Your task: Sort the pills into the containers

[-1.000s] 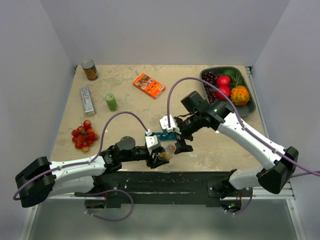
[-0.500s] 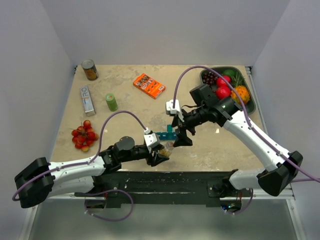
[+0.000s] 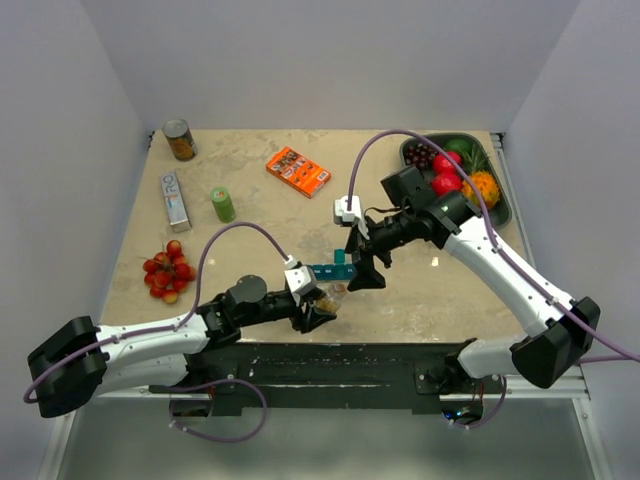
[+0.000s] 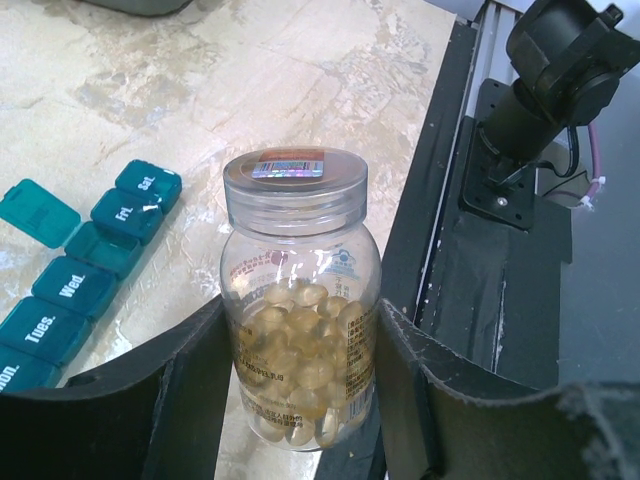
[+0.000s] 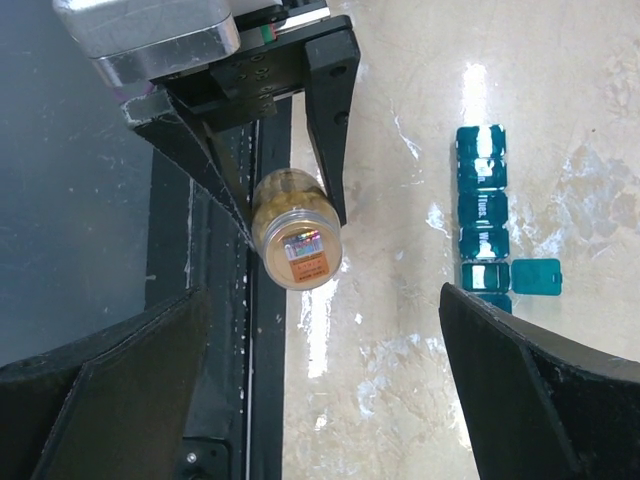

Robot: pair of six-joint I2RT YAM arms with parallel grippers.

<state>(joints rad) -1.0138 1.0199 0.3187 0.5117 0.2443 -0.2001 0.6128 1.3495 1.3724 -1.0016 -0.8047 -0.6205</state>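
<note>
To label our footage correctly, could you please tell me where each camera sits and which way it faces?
Top external: fixed above and behind the arms, looking down at the table; both arms show, bases at the bottom.
Left wrist: on the left arm, looking along the left claw at the pill bottle it clamps; both its fingers show.
Right wrist: on the right arm, looking down between the open right claw's fingers.
Shared: both wrist views show the pill bottle and the pill organizer.

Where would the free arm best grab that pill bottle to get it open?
Probably the clear round lid, from above. The left gripper clamps the bottle by its sides, leaving the lid standing free above the fingers, so the open right gripper could close across it.
</note>
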